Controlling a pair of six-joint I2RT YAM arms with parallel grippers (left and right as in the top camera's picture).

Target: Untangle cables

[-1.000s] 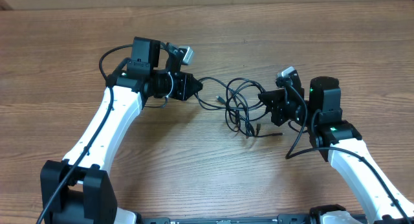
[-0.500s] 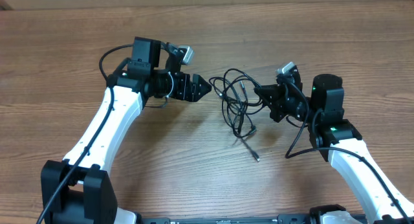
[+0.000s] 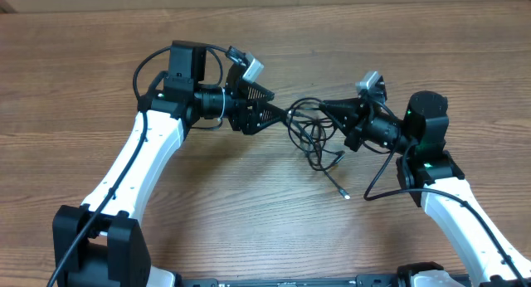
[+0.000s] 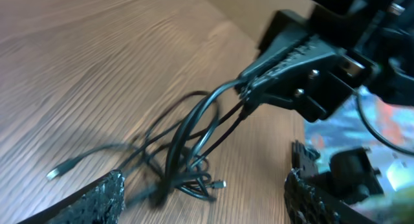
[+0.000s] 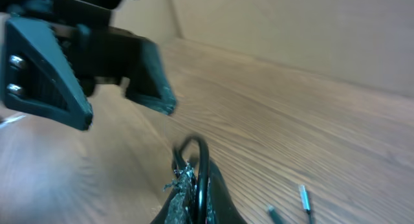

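The cables (image 3: 309, 131) are thin black cords in a loose tangle at mid-table, between the two arms. My right gripper (image 3: 326, 106) is shut on strands at the tangle's right side, and in the right wrist view a cord (image 5: 202, 160) loops up out of its closed tips (image 5: 193, 188). One loose cord trails toward the front and ends in a small plug (image 3: 344, 193). My left gripper (image 3: 279, 106) stands open at the tangle's left edge. In the left wrist view the tangle (image 4: 173, 160) lies just ahead of its spread fingers (image 4: 100, 197), with nothing gripped.
The wooden table (image 3: 249, 212) carries nothing but the cords. The two grippers face each other closely across the tangle; the right gripper (image 4: 294, 59) fills the upper right of the left wrist view. Two plug ends (image 5: 304, 198) lie beside the right gripper.
My left gripper let go of a cord end, opened, turned and moved right up to the tangle. The right gripper moved left with its strands. A plug end slid toward the front.
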